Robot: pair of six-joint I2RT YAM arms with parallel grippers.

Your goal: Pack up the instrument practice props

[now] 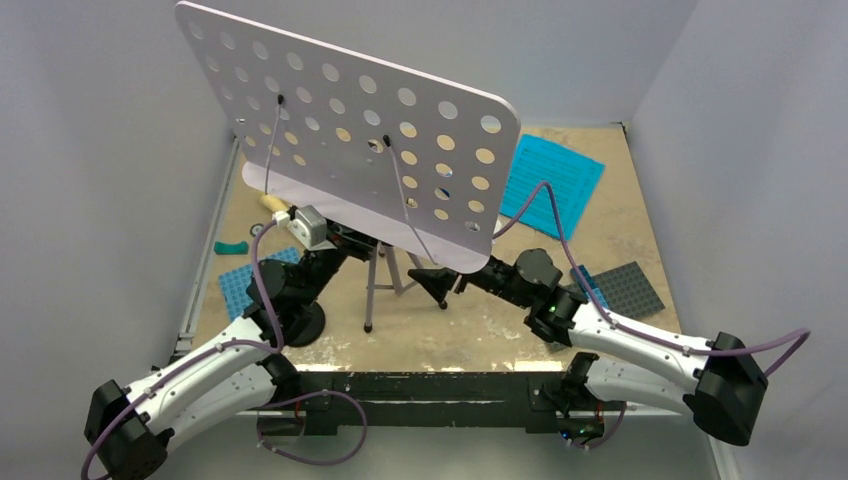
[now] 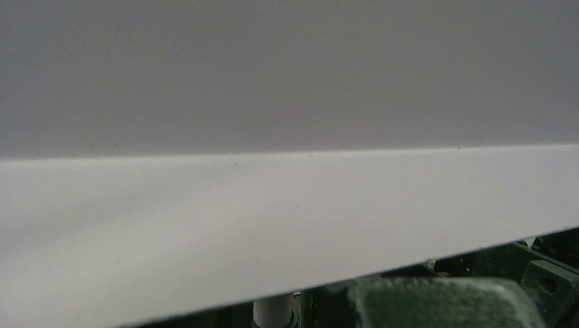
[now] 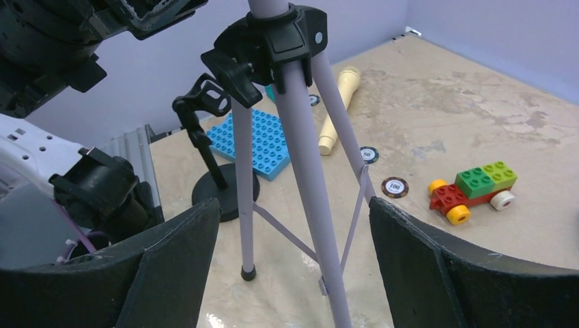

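The lavender hole-punched music stand (image 1: 350, 120) stands mid-table on its silver tripod (image 1: 378, 285). My left gripper (image 1: 338, 243) grips the stand's lower ledge (image 2: 273, 219), which fills the left wrist view. My right gripper (image 3: 293, 273) is open, with the tripod legs (image 3: 311, 205) between its fingers and untouched. The teal sheet-music pages (image 1: 552, 180) lie at the back right. The cream cone microphone (image 3: 338, 109) lies behind the tripod. The black round-based mic stand (image 3: 222, 184) stands left of the tripod.
A blue baseplate (image 3: 263, 140) lies behind the mic stand, and a grey baseplate (image 1: 628, 290) sits at the right. A brick toy car (image 3: 474, 191) and two poker chips (image 3: 394, 186) lie behind the tripod. A small teal piece (image 1: 230, 247) lies at the left. Walls enclose the table.
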